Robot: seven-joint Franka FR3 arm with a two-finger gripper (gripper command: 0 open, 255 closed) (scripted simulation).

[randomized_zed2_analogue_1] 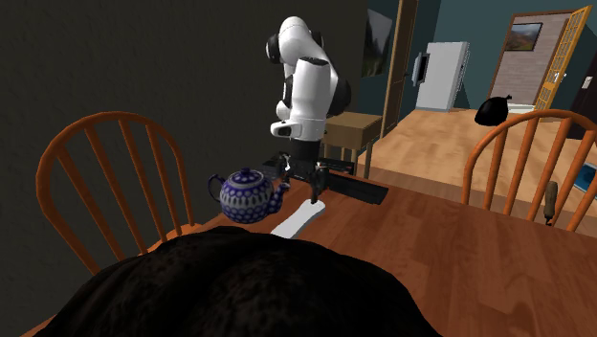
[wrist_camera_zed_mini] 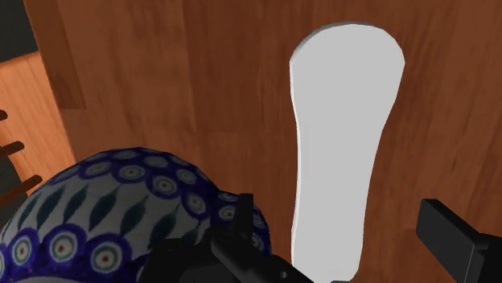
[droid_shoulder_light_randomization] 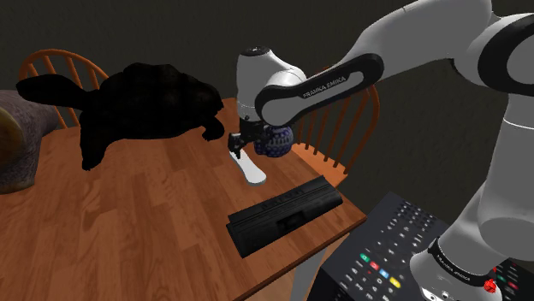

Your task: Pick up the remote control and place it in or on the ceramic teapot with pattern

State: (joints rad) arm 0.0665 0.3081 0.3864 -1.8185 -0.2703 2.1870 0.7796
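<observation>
White remote control (wrist_camera_zed_mini: 342,137) lies flat on desk (wrist_camera_zed_mini: 201,80); judged light, rigid, slick. Fingers (wrist_camera_zed_mini: 452,237) stand wide, empty; recommend gripping its narrow end.

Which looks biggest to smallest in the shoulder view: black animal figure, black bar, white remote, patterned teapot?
1. black animal figure
2. black bar
3. white remote and patterned teapot: unranked, since the teapot is partly hidden.

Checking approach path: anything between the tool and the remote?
Nothing. Wrist view: the open tool hangs over the white remote, fingers either side, stretch bare. The patterned teapot sits off beside one finger.
</observation>
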